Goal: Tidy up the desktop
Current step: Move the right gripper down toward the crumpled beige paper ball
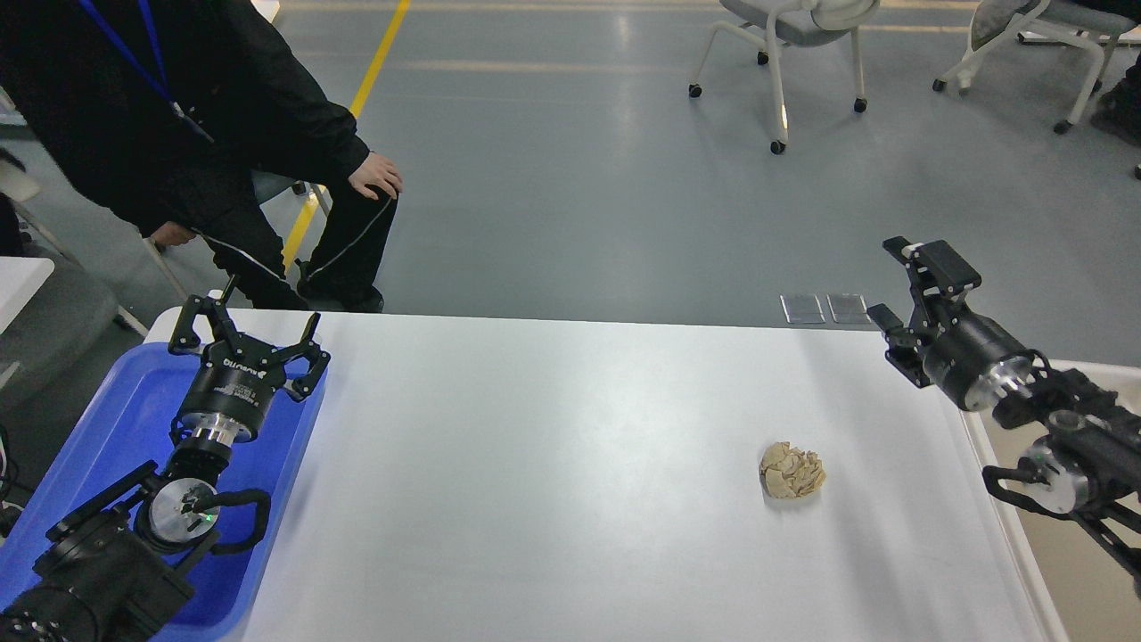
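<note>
The white desktop [553, 464] fills the lower middle of the head view. A crumpled beige paper ball [791, 471] lies on it right of the middle. My left gripper [250, 325] is open and empty, held over the far end of the blue tray [116, 419] at the desktop's left edge. My right gripper [896, 281] is open and empty, raised above the desktop's far right corner, up and to the right of the paper ball and apart from it.
A beige bin [1070, 562] stands at the desktop's right edge under my right arm. A person in black [205, 134] sits just beyond the far left corner. Office chairs [784, 36] stand on the grey floor behind.
</note>
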